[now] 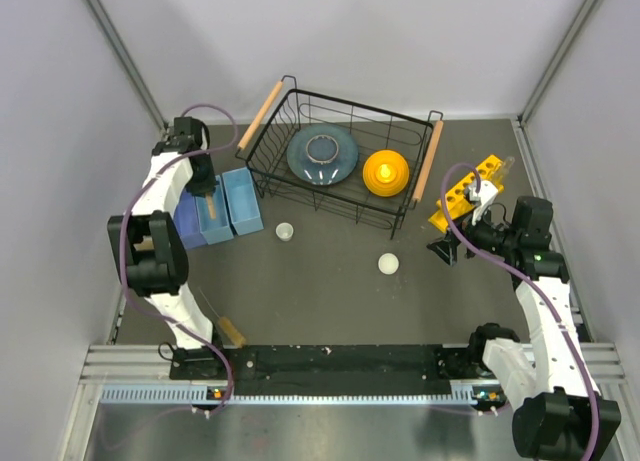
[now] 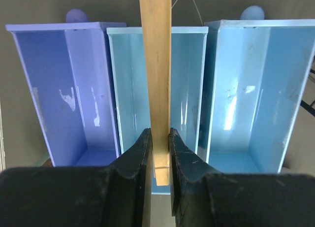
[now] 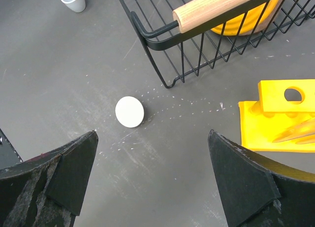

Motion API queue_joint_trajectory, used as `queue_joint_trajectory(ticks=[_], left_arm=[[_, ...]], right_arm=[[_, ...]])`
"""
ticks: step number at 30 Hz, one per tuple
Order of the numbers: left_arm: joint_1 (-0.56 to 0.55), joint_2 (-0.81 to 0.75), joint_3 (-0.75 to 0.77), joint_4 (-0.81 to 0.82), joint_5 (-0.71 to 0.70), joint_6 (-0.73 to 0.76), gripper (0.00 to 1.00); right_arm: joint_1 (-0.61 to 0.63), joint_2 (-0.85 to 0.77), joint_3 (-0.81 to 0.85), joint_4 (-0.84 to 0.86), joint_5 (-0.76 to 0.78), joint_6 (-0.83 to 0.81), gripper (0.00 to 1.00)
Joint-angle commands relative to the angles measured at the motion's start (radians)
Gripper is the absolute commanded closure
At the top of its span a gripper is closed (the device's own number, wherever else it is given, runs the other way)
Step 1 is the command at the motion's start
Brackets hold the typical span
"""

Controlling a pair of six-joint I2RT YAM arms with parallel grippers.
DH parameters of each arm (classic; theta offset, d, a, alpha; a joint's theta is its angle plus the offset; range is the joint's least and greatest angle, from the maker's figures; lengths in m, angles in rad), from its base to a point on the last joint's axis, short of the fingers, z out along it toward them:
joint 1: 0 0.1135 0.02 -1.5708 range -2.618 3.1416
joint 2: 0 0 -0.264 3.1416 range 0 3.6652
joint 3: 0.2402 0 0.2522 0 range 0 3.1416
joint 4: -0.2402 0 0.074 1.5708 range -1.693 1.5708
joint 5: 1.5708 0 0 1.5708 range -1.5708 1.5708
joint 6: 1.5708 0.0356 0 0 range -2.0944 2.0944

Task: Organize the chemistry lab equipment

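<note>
The dark worktop point(image 1: 330, 301) carries everything. At its far middle stands a black wire basket point(image 1: 360, 103) with wooden handles. A grey-blue plate point(image 1: 322, 154) and an orange bowl point(image 1: 385, 171) lie inside it, side by side.

Left of the basket are three blue bins point(image 1: 228, 206) in a row, walls touching. The outer left one is a darker violet-blue.

The yellow rack point(image 1: 465, 189) lies just beyond the basket's right handle, at a slant, its round holes facing up. A clear tube point(image 3: 298, 133) shows at its near edge in the right wrist view.

The left pincer point(image 2: 160, 153) is clamped on the lower end of the wooden stick point(image 2: 156, 79). It holds the stick over the middle bin, in line with its length. Whether the far end touches the bin cannot be told.

The right pincer point(image 3: 151, 138) stands wide open and grips nothing. It hangs above bare worktop between the rack and a white disc point(image 3: 129, 112).

That disc lies on the worktop near the basket's front right corner. The other white piece, a small cup point(image 1: 285, 231), stands just before the basket's front left corner, near the bins. The two are well apart.
</note>
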Motion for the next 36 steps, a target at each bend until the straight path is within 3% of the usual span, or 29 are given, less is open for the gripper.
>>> queue_joint_trajectory(ticks=[1,5,13,17,24,25,26,31,36], left_arm=[[0.006,0.028,0.017,0.015,-0.022,0.023,0.87],[0.006,0.008,-0.029,0.027,-0.039,0.008,0.68],[0.006,-0.134,-0.083,0.004,0.019,-0.028,0.48],[0.007,-0.361,-0.195,0.012,0.12,-0.048,0.4],[0.007,-0.795,-0.557,-0.049,0.292,-0.147,0.29],[0.006,-0.837,-0.586,-0.075,0.335,-0.199,0.24],[0.006,-0.904,-0.635,-0.103,0.349,-0.227,0.01],[0.004,-1.058,-0.713,-0.33,0.373,-0.373,0.01],[-0.003,-1.11,-0.764,-0.464,0.249,-0.508,0.01]], right_arm=[[0.003,-0.003,0.002,0.024,-0.015,-0.023,0.05],[0.003,-0.007,0.002,0.024,-0.014,-0.024,0.05],[0.005,-0.015,0.002,0.023,-0.014,-0.026,0.05],[0.005,-0.02,0.003,0.021,-0.012,-0.027,0.05],[0.005,-0.03,0.003,0.02,-0.015,-0.027,0.05],[0.003,-0.035,0.005,0.02,-0.015,-0.029,0.05],[0.005,-0.033,0.005,0.02,-0.017,-0.029,0.05],[0.003,-0.041,0.003,0.02,-0.02,-0.027,0.05],[0.005,-0.046,0.005,0.02,-0.018,-0.024,0.05]])
